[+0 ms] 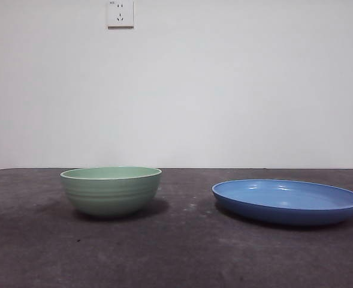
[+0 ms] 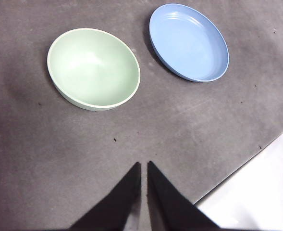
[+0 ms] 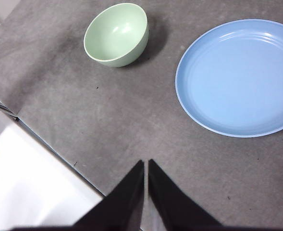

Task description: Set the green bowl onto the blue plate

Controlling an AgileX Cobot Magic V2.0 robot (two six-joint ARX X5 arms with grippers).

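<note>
1. Dark grey tabletop point(image 1: 176, 252) fills the foreground of my front view, and neither arm shows there at all.
2. On my left wrist feed the left gripper point(image 2: 143, 166) hangs high above the table with its two black jaws pressed nearly together, clenched on nothing.
3. Ahead of those jaws and well apart from them sits the green bowl point(image 2: 93, 68), upright, empty, resting on the table.
4. Farther out from the left gripper, beyond the bowl and off to its side, lies the blue plate point(image 2: 189, 42), also empty.
5. My right wrist feed shows the right gripper point(image 3: 145, 163) in the same state: jaws closed to a thin slit, holding nothing, raised well clear of the surface.
6. From this gripper the plate is the nearer dish, lying ahead and to one side; the bowl stands farther off, past a stretch of bare table.
7. Bowl and plate are apart, with a clear gap between them in all three views.
8. I judge the task has not started: no grasp, no lift, no contact.
9. Everything is left to do: open a gripper, reach the bowl's rim, grip, carry it across, set it on the plate.
10. I judge the left arm better placed for the pick, as the bowl lies closer to it.
</note>
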